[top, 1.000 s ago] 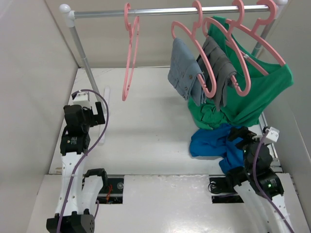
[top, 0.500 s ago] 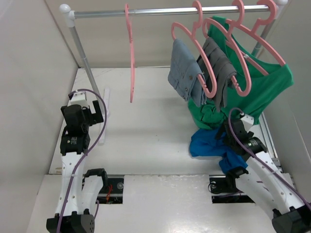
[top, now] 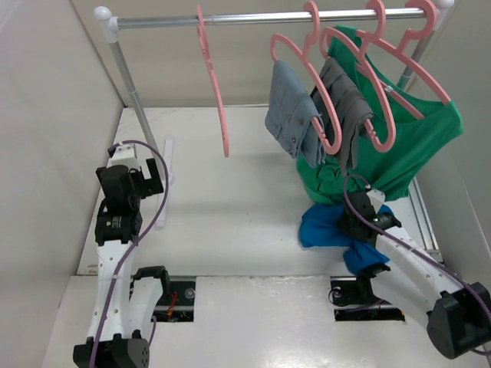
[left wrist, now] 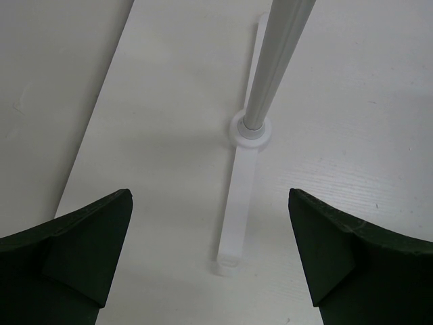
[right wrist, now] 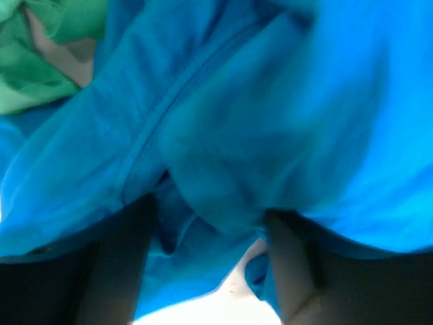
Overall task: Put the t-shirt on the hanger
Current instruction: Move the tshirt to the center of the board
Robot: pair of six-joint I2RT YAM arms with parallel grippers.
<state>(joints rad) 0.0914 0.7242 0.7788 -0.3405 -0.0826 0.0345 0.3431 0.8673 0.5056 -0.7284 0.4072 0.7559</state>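
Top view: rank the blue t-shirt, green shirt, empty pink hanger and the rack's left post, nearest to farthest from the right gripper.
1. Blue t-shirt: on the table, right at the right gripper, cloth between its fingers.
2. Green shirt: just behind, hanging at the rail's right end.
3. Empty pink hanger: left of middle on the rail.
4. Left post: far-left back corner.

1. Robot lab test cell. Plain white walls (top: 46, 130) box in a white table (top: 230, 222).
2. Left arm (top: 115, 222) and right arm (top: 410, 264) bolted at the table's near edge, cable (top: 157, 207) exposed.
3. Small rail (top: 253, 17) stands on the table, with a bare hanger (top: 219, 107) and hung clothes (top: 414, 138).
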